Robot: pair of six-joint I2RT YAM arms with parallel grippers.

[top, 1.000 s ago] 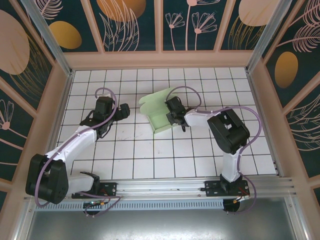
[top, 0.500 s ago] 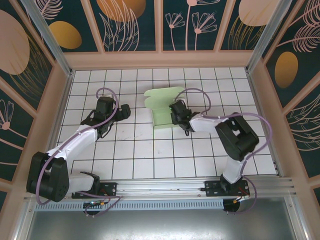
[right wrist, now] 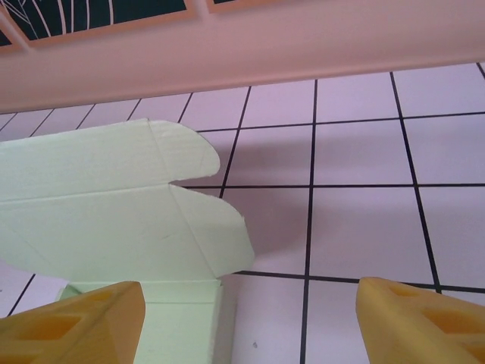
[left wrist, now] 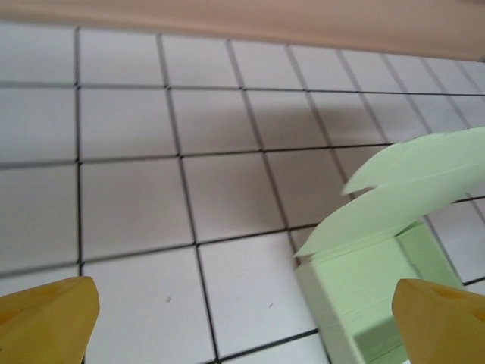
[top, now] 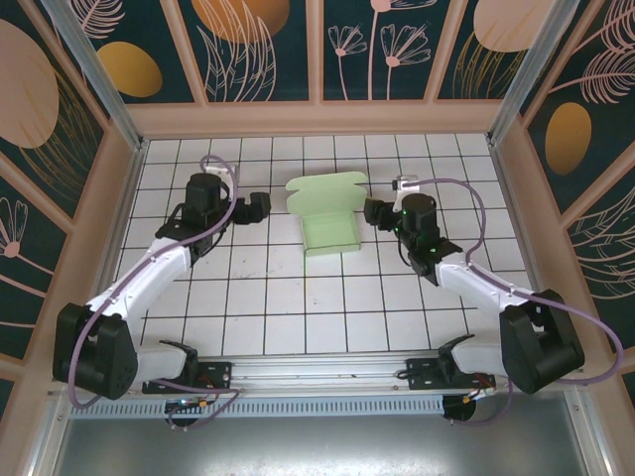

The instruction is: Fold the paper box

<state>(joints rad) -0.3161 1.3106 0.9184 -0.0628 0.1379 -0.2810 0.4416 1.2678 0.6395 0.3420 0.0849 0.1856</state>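
From the top external camera, you see the paper box (top: 330, 230) sitting on the white-tiled bench (top: 298, 307), between the two claws. It is a shallow mint tray with its lid flap (top: 325, 190) open at the far side, and that flap's edge runs left to right. Your right claw (top: 372, 211) sits just beside the tray's right wall, spread open and holding nothing. Your left claw (top: 260, 206) faces the box from the other side, also wide open and empty, with a gap of bare tile before the card, so the right arm is the nearer one. In the left wrist view, the yellow fingertips (left wrist: 53, 315) frame the bottom corners. The box lies ahead and to the right, its corner close to the right-hand fingertip, with curved flaps leaning over it. In the right wrist view, the fingertips are wide apart with no card pinched, and the box lies ahead and to the left, rounded flaps raised. I judge the lid needs closing next, by bringing the far flap back over the tray toward the arm bases.
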